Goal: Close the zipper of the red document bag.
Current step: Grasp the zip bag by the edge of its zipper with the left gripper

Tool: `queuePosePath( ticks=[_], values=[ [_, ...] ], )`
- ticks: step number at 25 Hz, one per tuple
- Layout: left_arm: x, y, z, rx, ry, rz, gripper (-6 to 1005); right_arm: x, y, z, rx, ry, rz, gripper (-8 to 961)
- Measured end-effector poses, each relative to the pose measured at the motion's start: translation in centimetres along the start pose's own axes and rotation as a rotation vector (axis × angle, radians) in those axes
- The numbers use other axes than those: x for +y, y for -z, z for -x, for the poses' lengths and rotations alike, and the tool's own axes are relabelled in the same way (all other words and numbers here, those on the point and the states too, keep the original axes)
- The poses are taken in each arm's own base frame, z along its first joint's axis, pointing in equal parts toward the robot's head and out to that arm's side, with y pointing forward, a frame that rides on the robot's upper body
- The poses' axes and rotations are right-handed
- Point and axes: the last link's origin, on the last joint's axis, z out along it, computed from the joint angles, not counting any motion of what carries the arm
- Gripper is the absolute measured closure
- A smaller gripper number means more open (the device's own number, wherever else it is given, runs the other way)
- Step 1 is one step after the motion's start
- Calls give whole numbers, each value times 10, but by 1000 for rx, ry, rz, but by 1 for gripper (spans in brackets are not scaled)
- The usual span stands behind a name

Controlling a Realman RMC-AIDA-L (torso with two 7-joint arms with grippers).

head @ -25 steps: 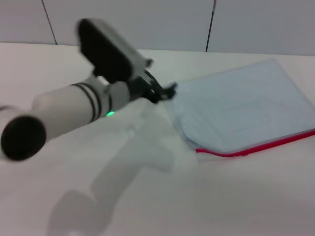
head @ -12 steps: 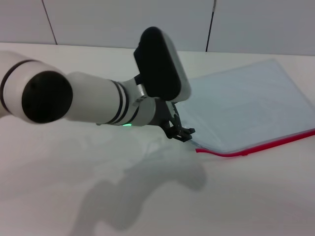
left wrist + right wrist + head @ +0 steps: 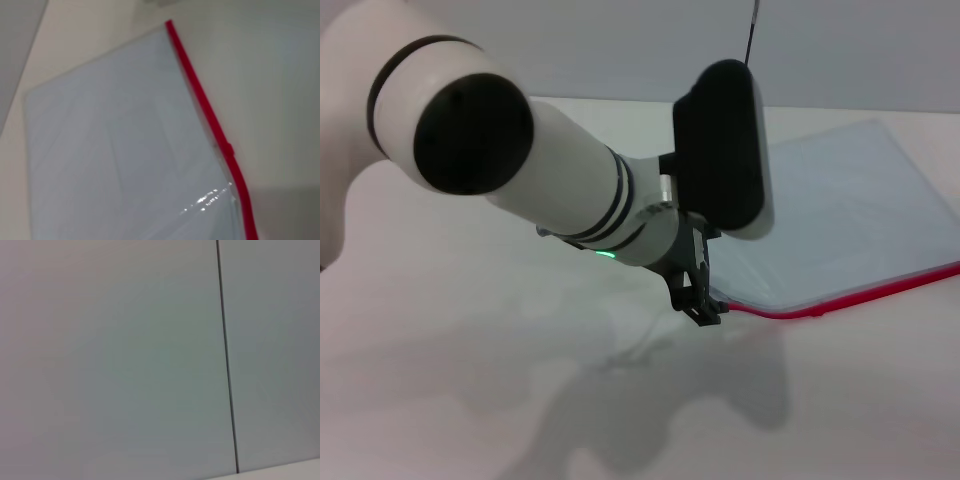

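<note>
The red document bag (image 3: 850, 215) lies flat on the white table at the right, pale blue and translucent. Its zipper (image 3: 880, 290) is a thin red strip along the near edge. The left wrist view shows the bag (image 3: 120, 145) and the zipper (image 3: 200, 97) with a small slider (image 3: 228, 148) partway along. My left gripper (image 3: 700, 303) hangs at the bag's near left corner, right by the zipper's end and low over the table. My right gripper is out of view; its wrist camera shows only a wall.
The bulky white left arm (image 3: 550, 180) reaches across the middle of the head view and hides part of the bag's left side. The white table (image 3: 470, 380) is bare in front. A panelled wall (image 3: 150, 355) stands behind.
My left arm has swung right and toward me. Its gripper moved down along the bag's left edge to the near corner, at the zipper's end.
</note>
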Motion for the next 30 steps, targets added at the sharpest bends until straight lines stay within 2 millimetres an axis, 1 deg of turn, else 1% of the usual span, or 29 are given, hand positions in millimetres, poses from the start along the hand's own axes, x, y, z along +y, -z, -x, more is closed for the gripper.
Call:
queuePosePath(
  ticks=[5, 8, 12, 22, 30],
  values=[
    [5, 6, -10, -58, -73, -1, 111, 1, -1, 0, -1, 0, 2, 74],
    [10, 8, -10, -93, -79, 27, 111, 1, -1, 1, -1, 2, 5, 74],
    [16, 1, -5, -127, -99, 39, 111, 3, -2, 2, -2, 4, 10, 74],
    [19, -15, -3, -131, -155, -3, 112, 6, -5, 4, -8, 3, 17, 74],
    [18, -27, 1, -151, -184, -42, 112, 7, -6, 5, -10, 3, 19, 74]
  ],
)
